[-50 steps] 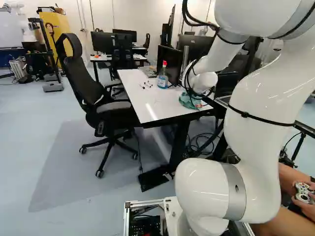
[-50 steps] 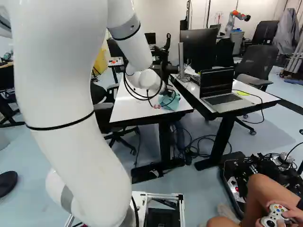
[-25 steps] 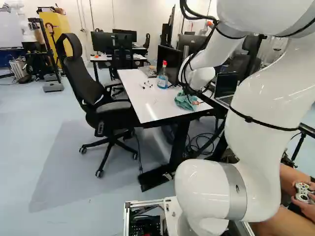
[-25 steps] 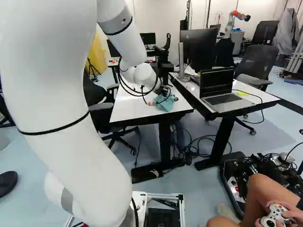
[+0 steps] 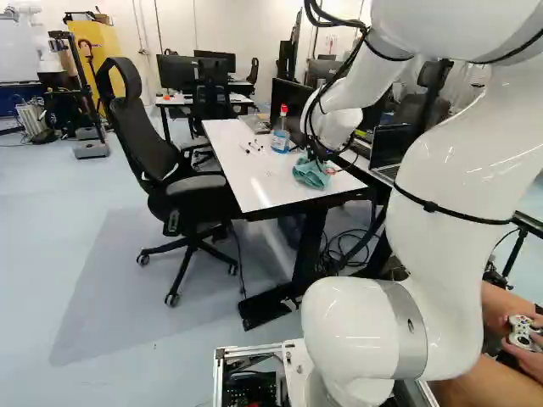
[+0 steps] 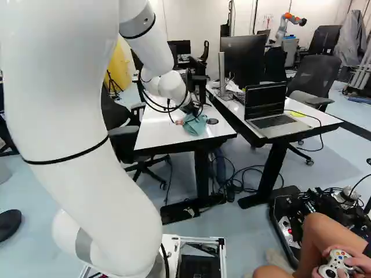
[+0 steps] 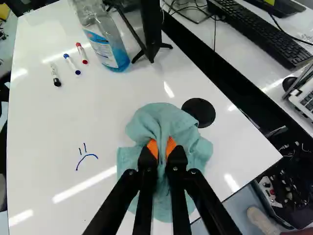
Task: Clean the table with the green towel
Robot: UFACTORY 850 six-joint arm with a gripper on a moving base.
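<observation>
Pincer [image 6: 190, 109] closed on the towel [image 7: 161, 115], fabric pinched between both orange pads. Towel pale teal, crumpled, gathered to a ridge at my grip, loose folds on the table [image 7: 44, 122] around it. Beside the pincer: black disc [image 7: 198, 112], near the towel; opposite side, blue handwritten frown [image 7: 87, 155], two strokes above. Farther ahead: labelled bottle [image 7: 101, 48], three markers [image 7: 71, 63].

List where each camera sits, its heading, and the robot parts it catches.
Left base: behind the arm, to its left; faces ahead and down over chair and table; arm shows.
Right base: behind, to its right; similar heading, over table and laptop; arm shows.
Wrist: on the arm's wrist, looking along the gripper, shut on the towel; only gripper shows.
Left base and wrist share the bottle.
</observation>
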